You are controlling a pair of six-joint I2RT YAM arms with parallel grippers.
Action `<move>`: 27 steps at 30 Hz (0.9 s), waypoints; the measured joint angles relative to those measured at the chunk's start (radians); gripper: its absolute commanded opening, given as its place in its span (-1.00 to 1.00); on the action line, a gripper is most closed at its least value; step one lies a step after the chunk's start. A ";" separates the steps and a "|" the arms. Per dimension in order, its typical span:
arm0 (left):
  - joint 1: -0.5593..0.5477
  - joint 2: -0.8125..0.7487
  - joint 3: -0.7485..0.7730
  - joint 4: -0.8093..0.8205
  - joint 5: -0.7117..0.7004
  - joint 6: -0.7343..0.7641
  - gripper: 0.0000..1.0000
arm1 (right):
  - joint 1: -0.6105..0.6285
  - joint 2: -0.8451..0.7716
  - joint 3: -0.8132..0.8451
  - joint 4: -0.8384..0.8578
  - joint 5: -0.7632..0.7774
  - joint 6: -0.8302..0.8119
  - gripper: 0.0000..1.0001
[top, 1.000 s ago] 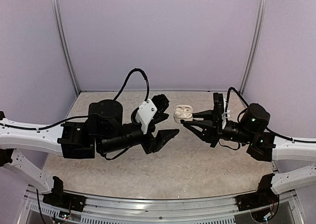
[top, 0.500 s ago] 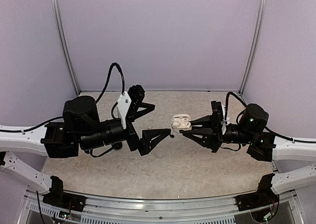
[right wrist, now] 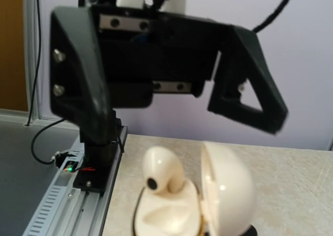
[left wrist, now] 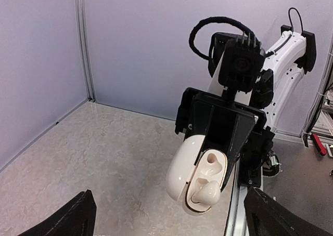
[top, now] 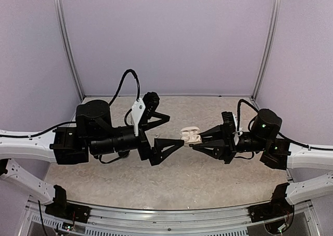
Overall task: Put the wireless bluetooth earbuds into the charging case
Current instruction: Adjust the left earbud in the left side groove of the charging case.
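Worktop: the pale speckled stone-look worktop (top: 208, 173) lies bare under both arms but for a small black round thing by the left one, and no loose bud shows on it from above.
Left arm: the black-and-white left arm (top: 104, 137) backed off towards the left edge half a second ago and now it's leaning in again!
Left pincer: the left pincer (top: 176, 129) was half-closed a second ago and is now spread wide, holding nothing, its tips either side of the case.
Right pincer: the right pincer (top: 196, 141) is clamped on the case, same grip throughout.
Case: the glossy white rounded charging case (left wrist: 192, 173) has its lid open, held in the air over mid-worktop, a little nearer the near edge than before.
Earbuds: one small white bean-shaped earbud sits in its socket, the other socket is empty. The bud looks proud and probably needs a press. No black ones are in view.
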 measured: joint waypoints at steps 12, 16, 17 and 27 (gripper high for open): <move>0.045 0.024 0.017 -0.011 0.017 -0.042 0.97 | 0.000 0.008 0.006 -0.001 -0.011 0.000 -1.00; 0.048 0.037 0.022 -0.013 0.021 -0.043 0.98 | 0.000 0.010 0.014 0.000 -0.013 0.000 -1.00; 0.048 0.038 0.022 -0.013 0.024 -0.043 0.98 | 0.000 0.010 0.016 0.000 -0.014 0.000 -1.00; 0.058 0.037 0.021 -0.003 0.044 -0.043 0.98 | 0.000 0.010 0.016 -0.001 -0.010 0.002 -1.00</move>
